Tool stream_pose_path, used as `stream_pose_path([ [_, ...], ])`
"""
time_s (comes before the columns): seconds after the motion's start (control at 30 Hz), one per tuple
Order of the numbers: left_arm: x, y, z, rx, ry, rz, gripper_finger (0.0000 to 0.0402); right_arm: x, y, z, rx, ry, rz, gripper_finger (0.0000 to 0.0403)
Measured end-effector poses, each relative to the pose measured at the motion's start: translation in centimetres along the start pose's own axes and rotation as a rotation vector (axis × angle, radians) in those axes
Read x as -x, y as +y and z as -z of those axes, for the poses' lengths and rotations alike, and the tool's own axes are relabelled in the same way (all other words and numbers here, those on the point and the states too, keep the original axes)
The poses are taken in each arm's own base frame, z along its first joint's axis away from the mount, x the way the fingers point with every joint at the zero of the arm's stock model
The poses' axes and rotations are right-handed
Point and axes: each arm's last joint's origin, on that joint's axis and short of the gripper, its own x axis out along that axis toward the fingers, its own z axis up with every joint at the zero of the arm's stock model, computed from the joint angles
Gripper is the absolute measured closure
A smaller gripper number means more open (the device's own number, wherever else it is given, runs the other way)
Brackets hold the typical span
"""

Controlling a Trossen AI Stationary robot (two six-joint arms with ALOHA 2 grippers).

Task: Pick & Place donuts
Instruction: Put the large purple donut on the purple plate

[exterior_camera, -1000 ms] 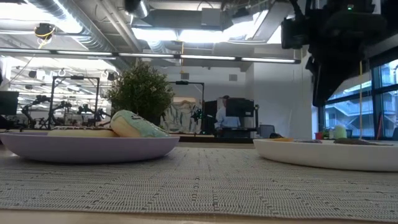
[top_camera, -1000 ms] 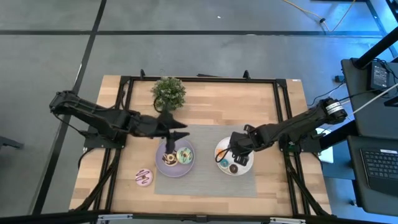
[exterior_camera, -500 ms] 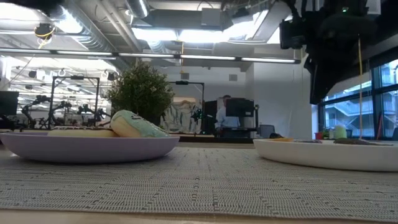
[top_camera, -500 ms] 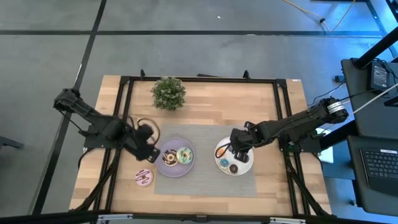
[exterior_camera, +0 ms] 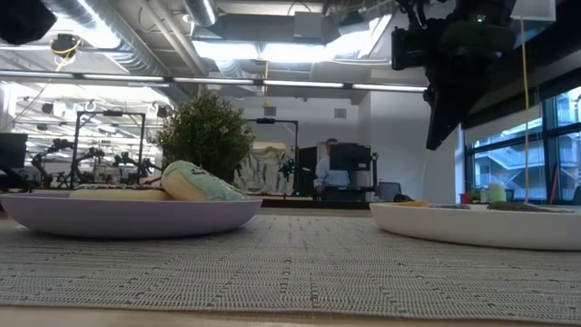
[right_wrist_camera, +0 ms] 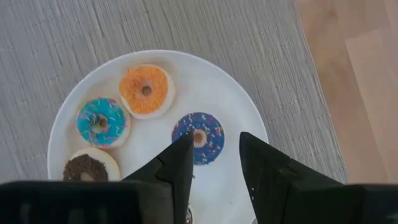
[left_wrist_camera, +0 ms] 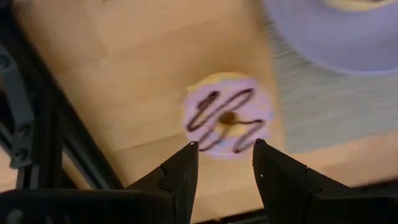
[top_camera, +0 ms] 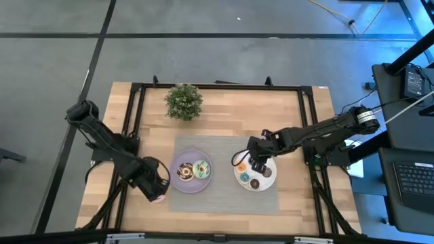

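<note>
The pink donut [left_wrist_camera: 228,119] with chocolate drizzle lies flat on the bare wood near the table's near-left corner [top_camera: 158,195]. My left gripper [left_wrist_camera: 225,144] hovers open over it, pointing down [top_camera: 156,184]. The lilac plate [top_camera: 192,181] holds a chocolate-white donut [top_camera: 184,172] and a green donut [top_camera: 201,169]. The white plate [right_wrist_camera: 249,124] carries an orange donut [right_wrist_camera: 147,91], a light blue one [right_wrist_camera: 99,122], a dark blue one [right_wrist_camera: 199,135] and a brown one [right_wrist_camera: 87,167]. My right gripper [right_wrist_camera: 214,138] hangs open above that plate [top_camera: 256,161].
A small potted plant [top_camera: 184,102] stands at the far side of the table. A grey woven mat [top_camera: 224,193] lies under both plates. Black frame rails [top_camera: 132,102] run along the table's edges. Bare wood shows to the left of the mat.
My left gripper has swung from over the far side of the lilac plate toward the table's near-left corner and now hangs over the pink donut. My right gripper has shifted a little toward the far edge above the white plate. No donut has moved.
</note>
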Motion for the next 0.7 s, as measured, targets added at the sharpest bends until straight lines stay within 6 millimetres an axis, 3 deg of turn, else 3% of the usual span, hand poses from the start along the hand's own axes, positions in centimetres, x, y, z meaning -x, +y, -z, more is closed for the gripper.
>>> stream_pose_path([
  [0.37,-4.8,0.3,1.5,0.056,0.004,-0.028,0.0258,0.0,0.1,-0.1,-0.005,-0.001,-0.03,0.0271],
  [0.7,-7.7,0.5,1.5,0.063,0.013,-0.085,0.0259,0.0,0.1,-0.2,-0.009,-0.003,-0.041,0.0271],
])
